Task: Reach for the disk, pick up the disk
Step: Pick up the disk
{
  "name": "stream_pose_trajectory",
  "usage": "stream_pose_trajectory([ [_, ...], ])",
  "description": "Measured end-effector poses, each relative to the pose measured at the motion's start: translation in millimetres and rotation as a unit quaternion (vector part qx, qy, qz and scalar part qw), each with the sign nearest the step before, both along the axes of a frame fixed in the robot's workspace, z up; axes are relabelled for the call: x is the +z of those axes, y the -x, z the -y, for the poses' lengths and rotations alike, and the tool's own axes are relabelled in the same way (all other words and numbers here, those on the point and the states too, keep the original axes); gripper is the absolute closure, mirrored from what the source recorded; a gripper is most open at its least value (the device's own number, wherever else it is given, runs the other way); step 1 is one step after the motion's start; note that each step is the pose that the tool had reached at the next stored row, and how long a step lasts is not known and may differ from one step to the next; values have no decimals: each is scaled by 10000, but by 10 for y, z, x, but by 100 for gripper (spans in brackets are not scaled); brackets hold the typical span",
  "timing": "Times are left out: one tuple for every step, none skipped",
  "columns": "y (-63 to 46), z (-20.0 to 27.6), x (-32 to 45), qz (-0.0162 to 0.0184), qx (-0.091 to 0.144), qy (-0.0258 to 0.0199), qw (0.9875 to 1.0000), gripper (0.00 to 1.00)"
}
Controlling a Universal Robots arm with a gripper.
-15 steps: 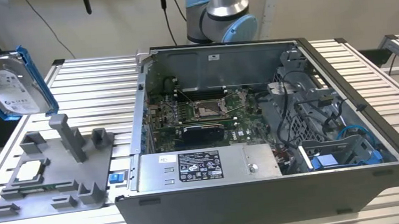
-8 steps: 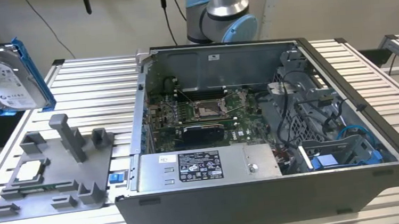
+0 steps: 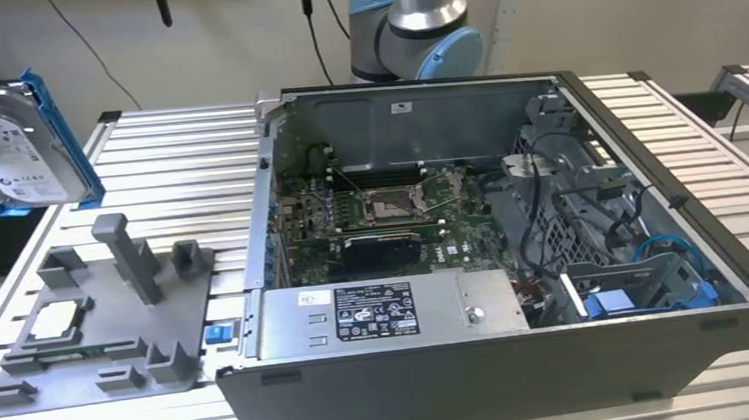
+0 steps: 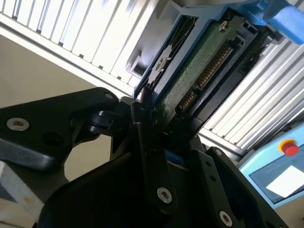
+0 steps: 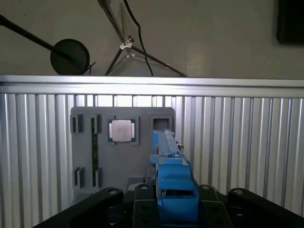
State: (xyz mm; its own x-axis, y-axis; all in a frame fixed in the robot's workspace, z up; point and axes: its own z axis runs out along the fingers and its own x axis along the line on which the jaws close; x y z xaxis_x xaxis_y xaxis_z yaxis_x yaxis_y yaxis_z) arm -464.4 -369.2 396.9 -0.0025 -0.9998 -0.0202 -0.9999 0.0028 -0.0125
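One risk: tool clenched on disk by one edge; disk hangs clear of worktop; slip would drop it onto grey fixture.

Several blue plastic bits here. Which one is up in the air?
The blue-framed disk, hanging at the exterior view's left above the grey fixture. The blue bay sits inside the computer case; the small blue clip lies beside the fixture.
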Motion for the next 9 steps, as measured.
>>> stream_pose_trajectory([
  [0,0,1,0,0,0,10000,100],
  [0,0,1,0,0,0,10000,100],
  [0,0,2,0,0,0,10000,100],
  [0,0,2,0,0,0,10000,100],
  [0,0,2,0,0,0,10000,100],
  [0,0,4,0,0,0,10000,100],
  [0,0,10,-2,0,0,10000,100],
  [0,0,16,-2,0,0,10000,100],
  [0,0,31,-2,0,0,10000,100],
])
